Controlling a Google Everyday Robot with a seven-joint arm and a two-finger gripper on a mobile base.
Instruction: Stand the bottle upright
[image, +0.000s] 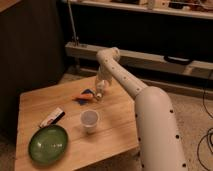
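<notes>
The bottle (99, 92) is a small whitish shape at the far side of the wooden table (115, 125), lying on its side, just right of a blue and orange packet. My gripper (101, 85) hangs right over it at the end of the white arm, which reaches in from the lower right. The jaws look open above the bottle. I cannot tell whether they touch it.
A blue and orange packet (84, 96) lies left of the bottle. A white paper cup (89, 119) stands mid-table. A flat white-and-black packet (52, 117) and a green plate (48, 144) lie at the front left. Dark shelving stands behind the table.
</notes>
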